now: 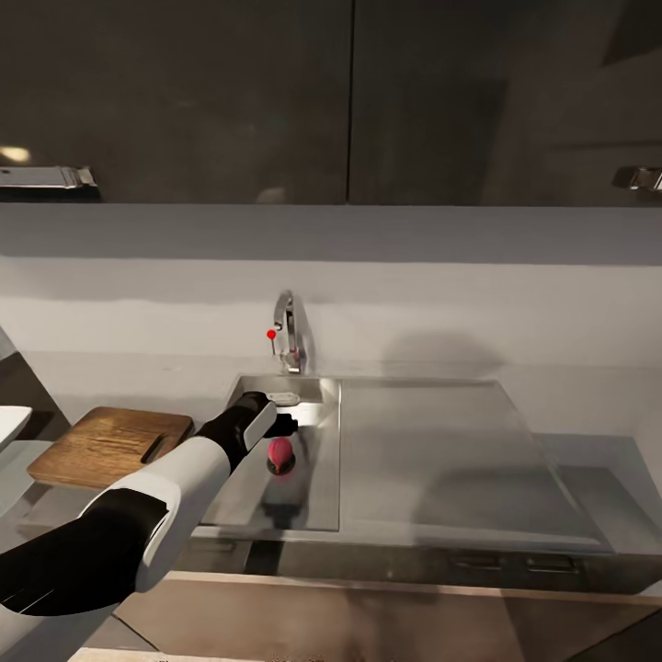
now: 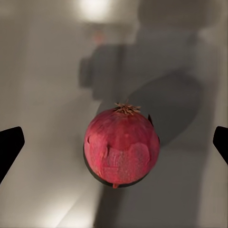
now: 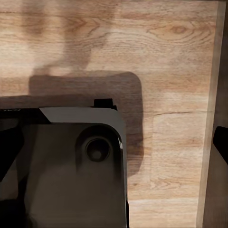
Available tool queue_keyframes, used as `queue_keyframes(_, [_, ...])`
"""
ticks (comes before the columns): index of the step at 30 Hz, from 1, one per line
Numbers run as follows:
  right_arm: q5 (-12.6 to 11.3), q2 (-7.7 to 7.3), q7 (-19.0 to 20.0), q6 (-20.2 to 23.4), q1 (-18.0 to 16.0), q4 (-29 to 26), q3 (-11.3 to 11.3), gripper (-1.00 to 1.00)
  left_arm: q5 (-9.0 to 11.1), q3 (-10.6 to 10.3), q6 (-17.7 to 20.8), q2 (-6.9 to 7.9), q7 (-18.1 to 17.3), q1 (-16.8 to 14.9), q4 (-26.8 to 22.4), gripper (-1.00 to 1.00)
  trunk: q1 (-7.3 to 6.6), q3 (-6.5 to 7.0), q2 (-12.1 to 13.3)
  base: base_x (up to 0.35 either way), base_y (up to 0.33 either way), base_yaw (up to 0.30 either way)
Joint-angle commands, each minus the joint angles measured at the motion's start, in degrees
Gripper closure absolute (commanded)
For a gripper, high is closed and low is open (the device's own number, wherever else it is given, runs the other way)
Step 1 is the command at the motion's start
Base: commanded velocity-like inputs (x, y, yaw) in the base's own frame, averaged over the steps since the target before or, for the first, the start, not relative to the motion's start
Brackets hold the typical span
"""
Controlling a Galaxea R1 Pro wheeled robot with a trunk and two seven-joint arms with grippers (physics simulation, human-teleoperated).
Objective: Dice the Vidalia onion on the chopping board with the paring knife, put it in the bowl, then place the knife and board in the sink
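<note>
Left tool (image 2: 114, 142) is hanging over the onion (image 2: 121, 146) in the sink (image 1: 313, 501), fingers apart and gripping nothing; board (image 1: 108, 446) beside the sink is waiting, dicing not begun.

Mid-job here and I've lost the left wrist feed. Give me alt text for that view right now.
A reddish-purple onion with a dry root tuft on top sits on the grey steel floor of the sink, centred between the dark fingertips of the open left gripper, which do not touch it. Soft shadows fall across the basin behind the onion.
</note>
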Motion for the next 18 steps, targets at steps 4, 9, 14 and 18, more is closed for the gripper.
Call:
queue_keyframes(4, [-0.57, 0.03, -0.08, -0.19, -0.04, 0.04, 0.48, -1.00, 0.61, -0.39, 0.21, 0.05, 0.44, -0.03, -0.11, -1.00, 0.01, -0.42, -0.06, 0.046, -0.023, 0.000])
queue_keyframes(9, [-0.61, 0.04, -0.08, -0.19, -0.04, 0.04, 0.48, -1.00, 0.61, -0.39, 0.21, 0.05, 0.44, -0.03, -0.07, -1.00, 0.01, -0.87, -0.06, 0.115, -0.095, 0.000])
queue_keyframes(14, [-0.60, 0.04, -0.13, -0.18, -0.04, 0.04, 0.48, -1.00, 0.61, -0.39, 0.21, 0.05, 0.44, -0.06, -0.04, -1.00, 0.01, -1.33, -0.06, 0.065, -0.052, 0.000])
queue_keyframes(18, [-0.57, 0.04, -0.16, -0.19, -0.04, 0.04, 0.48, -1.00, 0.61, -0.39, 0.19, 0.05, 0.44, -0.04, 0.77, -1.00, 0.01, -1.69, -0.06, 0.013, -0.010, 0.000])
